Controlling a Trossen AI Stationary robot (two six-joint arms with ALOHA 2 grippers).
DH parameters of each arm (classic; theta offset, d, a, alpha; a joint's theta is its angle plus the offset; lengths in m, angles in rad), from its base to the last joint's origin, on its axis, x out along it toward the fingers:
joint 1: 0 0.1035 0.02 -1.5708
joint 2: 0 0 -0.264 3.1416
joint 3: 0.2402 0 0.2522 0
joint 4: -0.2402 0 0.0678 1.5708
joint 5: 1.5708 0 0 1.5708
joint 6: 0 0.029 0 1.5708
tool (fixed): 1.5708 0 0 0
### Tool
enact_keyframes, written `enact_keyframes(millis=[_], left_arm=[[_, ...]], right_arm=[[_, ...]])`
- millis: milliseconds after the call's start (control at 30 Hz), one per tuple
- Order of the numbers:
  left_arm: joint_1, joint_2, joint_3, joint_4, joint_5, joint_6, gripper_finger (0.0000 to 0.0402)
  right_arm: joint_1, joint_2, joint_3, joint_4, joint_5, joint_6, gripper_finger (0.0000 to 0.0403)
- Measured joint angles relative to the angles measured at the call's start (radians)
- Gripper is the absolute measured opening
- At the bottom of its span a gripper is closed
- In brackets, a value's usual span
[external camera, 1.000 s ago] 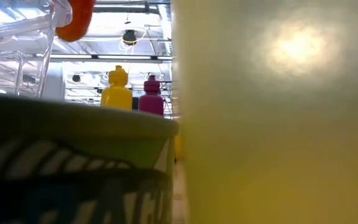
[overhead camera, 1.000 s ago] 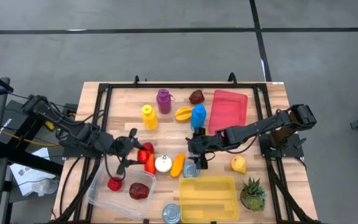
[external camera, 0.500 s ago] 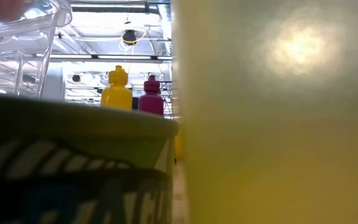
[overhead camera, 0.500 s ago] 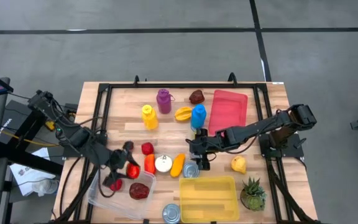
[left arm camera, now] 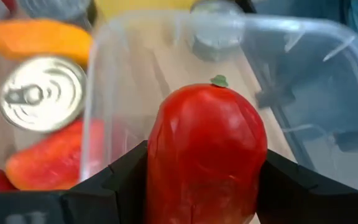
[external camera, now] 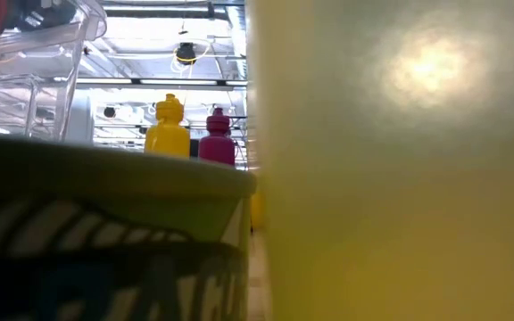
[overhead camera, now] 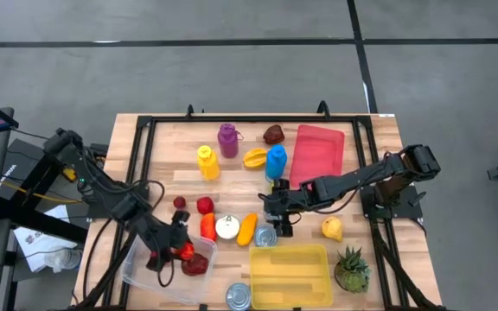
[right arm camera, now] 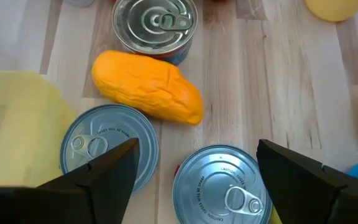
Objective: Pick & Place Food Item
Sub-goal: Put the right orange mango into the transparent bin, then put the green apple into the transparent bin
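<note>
My left hand (left arm camera: 205, 186) (clamped on the red pepper (left arm camera: 205, 155)) hangs just above the clear tub (left arm camera: 303, 68), straight below

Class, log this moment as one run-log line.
left hand: holding red pepper over clear container | right hand: open above cans

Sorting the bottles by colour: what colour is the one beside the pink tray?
Blue; the bottle shows best in the high view.

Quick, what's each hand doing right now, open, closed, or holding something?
Left hand: closed on a red pepper, above the clear container.
Right hand: open, holding nothing, over the cans.
</note>
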State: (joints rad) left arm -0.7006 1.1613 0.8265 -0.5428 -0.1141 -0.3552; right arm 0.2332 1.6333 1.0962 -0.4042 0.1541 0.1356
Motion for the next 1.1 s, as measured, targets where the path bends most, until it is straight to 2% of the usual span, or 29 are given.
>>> enact_keyframes(millis=[233,267,433,500,567,700,900,967,1100], left_arm=[[0.000,0.040,0.000,0.000,0.069,-0.021,0.0216],[0.000,0.041,0.000,-0.001,0.068,-0.021,0.0226],[0.000,0.036,0.000,0.016,0.043,-0.024,0.0347],[0.000,0.036,0.000,0.024,0.035,-0.037,0.0379],[0.000,0.036,0.000,0.028,0.034,-0.038,0.0391],[-0.005,0.026,-0.002,0.075,-0.032,-0.019,0.0378],[-0.042,-0.024,-0.010,0.304,-0.307,0.167,0.0344],[-0.042,-0.041,-0.035,0.438,-0.335,0.256,0.0337],[-0.005,-0.060,-0.132,0.704,-0.328,0.388,0.0330]], right_arm=[[0.009,0.000,0.000,-0.002,0.000,0.008,0.0311],[0.010,0.000,0.000,-0.003,0.000,0.012,0.0311],[0.010,0.000,0.000,-0.007,0.000,0.015,0.0311],[0.010,0.000,0.000,-0.007,0.000,0.016,0.0311],[0.010,0.000,0.000,-0.007,0.001,0.023,0.0311],[0.010,0.000,0.000,-0.002,0.021,0.043,0.0311],[0.017,0.000,0.000,0.004,0.169,0.075,0.0311],[0.018,0.000,0.000,0.003,0.185,0.078,0.0311],[0.012,0.000,0.000,-0.057,0.187,0.082,0.0311]])
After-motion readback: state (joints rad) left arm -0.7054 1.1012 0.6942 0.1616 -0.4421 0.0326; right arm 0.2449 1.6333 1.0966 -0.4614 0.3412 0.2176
